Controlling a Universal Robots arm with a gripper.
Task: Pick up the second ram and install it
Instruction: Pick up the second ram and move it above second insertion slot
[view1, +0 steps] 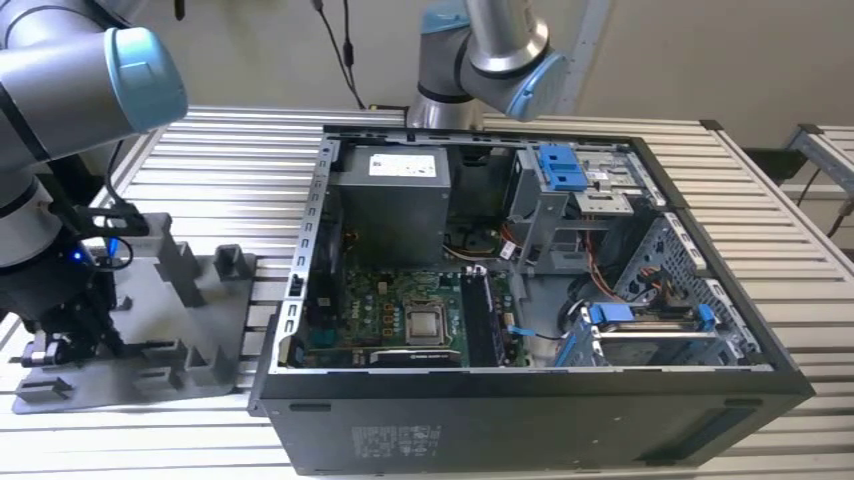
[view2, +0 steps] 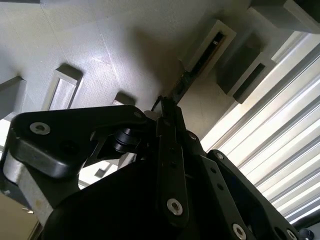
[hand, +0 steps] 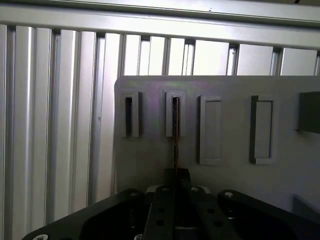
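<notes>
Grey plastic tray with raised slots (hand: 145, 150) lies beneath me. The thin dark circuit-board strip, the second ram (hand: 175, 142), has its far end in one slot (hand: 169, 115). Its long axis runs straight out from my claw (hand: 176, 175), which is pressed together on its middle.

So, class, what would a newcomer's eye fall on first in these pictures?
The open computer case dominates the middle of the exterior view, its green motherboard exposed. In the first wrist view the hand hangs over the grey tray, at the second ram in its slot.
</notes>
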